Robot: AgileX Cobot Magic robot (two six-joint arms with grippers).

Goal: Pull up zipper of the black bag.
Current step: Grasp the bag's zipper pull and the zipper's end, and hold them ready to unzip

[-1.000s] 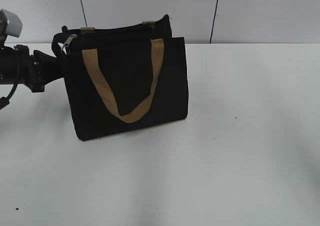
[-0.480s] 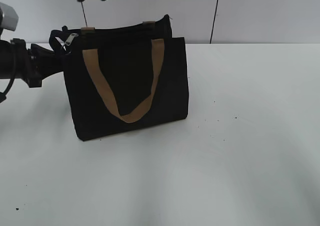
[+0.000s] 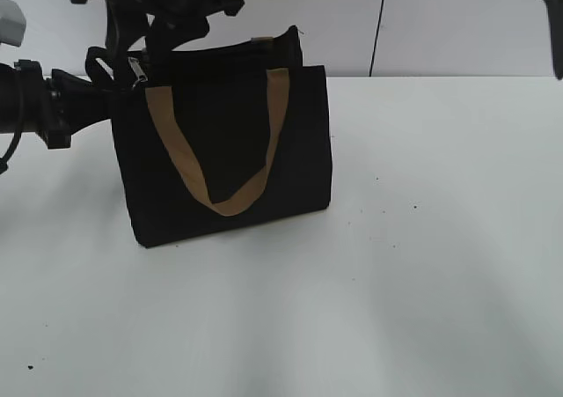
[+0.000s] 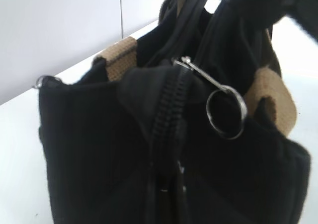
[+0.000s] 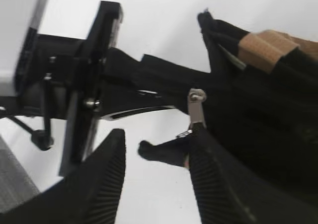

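The black bag (image 3: 224,142) is standing upright on the white table (image 3: 422,265), toward the 10 o'clock part of the outside picture. Its tan handle (image 3: 215,159) is hanging in a U on the front face.

The zipper (image 3: 135,69) is sitting at the bag's top corner, at about 10 o'clock from the middle of the bag. It is small and silver. In the left wrist picture the zipper (image 4: 224,102) is showing a round ring hanging just past the end of the black zip track (image 4: 166,119).

The left gripper (image 3: 92,98) is reaching in from 9 o'clock and is touching the bag's left end. In the right wrist picture the left gripper (image 5: 149,85) is pinching a black tab of the bag's end, so it is clenched on the bag.

The right gripper (image 3: 163,18) is hanging over the bag's top left corner, at 12 o'clock from the zipper. In its own picture the right gripper (image 5: 154,179) has its two ribbed fingers (image 5: 107,184) spread apart, holding nothing. The zipper (image 5: 196,110) is sitting just above the finger at 3 o'clock, very close to it.
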